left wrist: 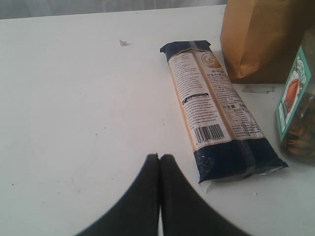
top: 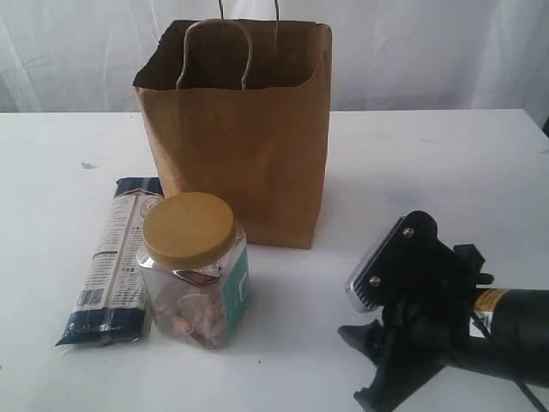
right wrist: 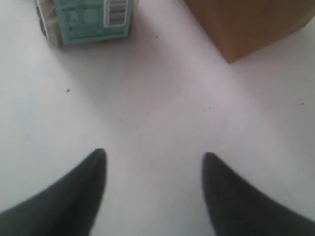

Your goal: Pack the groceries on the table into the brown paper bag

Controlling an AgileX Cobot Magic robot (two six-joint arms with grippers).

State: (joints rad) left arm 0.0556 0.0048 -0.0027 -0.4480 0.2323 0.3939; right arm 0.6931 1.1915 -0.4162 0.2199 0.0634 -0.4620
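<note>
The brown paper bag (top: 244, 146) stands upright and open mouthed at the back middle of the table (top: 446, 172). In front of it on the left stands the clear yellow-lidded jar (top: 193, 270), and the long navy-beige pasta packet (top: 116, 257) lies flat beside the jar. My right gripper (top: 360, 367) hovers low at the front right, open and empty (right wrist: 153, 156), facing the jar (right wrist: 86, 17) and the bag's corner (right wrist: 246, 24). My left gripper (left wrist: 160, 157) is shut on nothing, high above the table and well back from the packet. The bottle, can, carton and pouch are out of view.
A small white crumb (top: 86, 165) lies on the table left of the bag. A white curtain hangs behind the table. In the left wrist view the bag (left wrist: 261, 39) and the jar (left wrist: 298, 113) stand past the packet.
</note>
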